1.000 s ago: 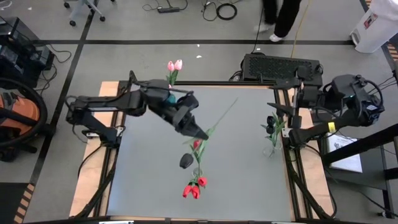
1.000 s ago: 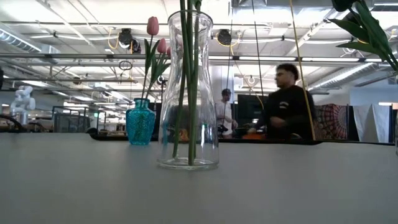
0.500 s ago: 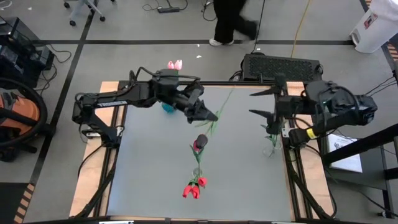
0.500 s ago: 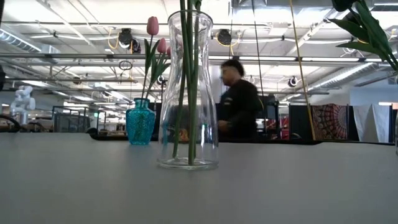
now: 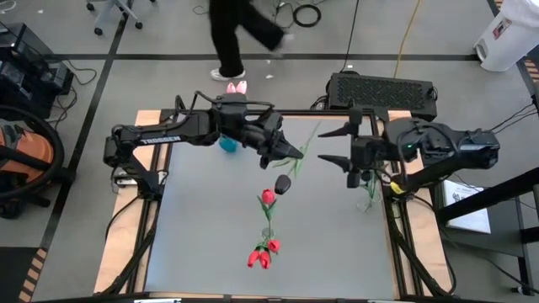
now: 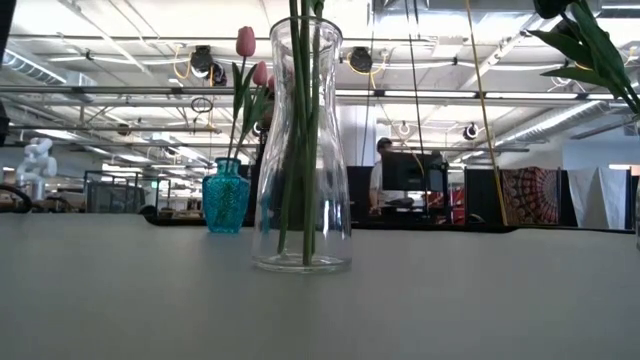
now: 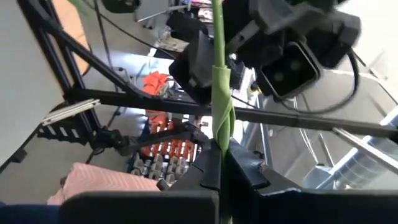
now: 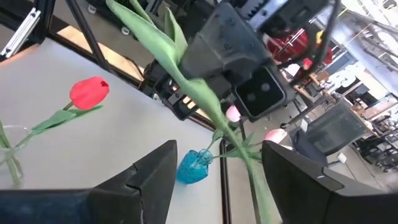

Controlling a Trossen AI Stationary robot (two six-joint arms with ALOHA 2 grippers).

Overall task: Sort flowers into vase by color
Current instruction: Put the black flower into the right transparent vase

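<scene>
My left gripper [image 5: 290, 156] is above the table's middle, shut on a black tulip. Its dark head [image 5: 283, 183] hangs toward the near side and its green stem [image 5: 310, 136] rises to the far right. My right gripper [image 5: 332, 146] is open just right of that stem's free end. In the right wrist view the leafy stem [image 8: 200, 99] runs ahead of the open fingers [image 8: 157, 167] without touching. A clear vase [image 6: 303, 150] holds red tulips [image 5: 268, 197]. A blue vase [image 6: 226, 195] holds pink tulips [image 5: 237, 87]. A third vase [image 5: 368, 199] holds black ones. My left gripper pinches the black tulip's stem [image 7: 219, 144] between its two fingers, partway along its length. The fingers lie across the stem. The flower is lifted clear of the table and tilted, with the head lower on the near side and the leafy end higher on the far right.
The clear vase [image 5: 268, 232] stands at the table's near middle, the blue vase [image 5: 226, 144] at the far edge under my left arm, and the third vase at the right edge. A person [image 5: 244, 29] walks on the floor beyond the far edge.
My left gripper has moved toward the far right, carrying the black tulip, whose head has swung from beside the clear vase to above the table's middle. My right arm has reached left toward the stem's free end with its fingers open. A person has walked leftward behind the table.
</scene>
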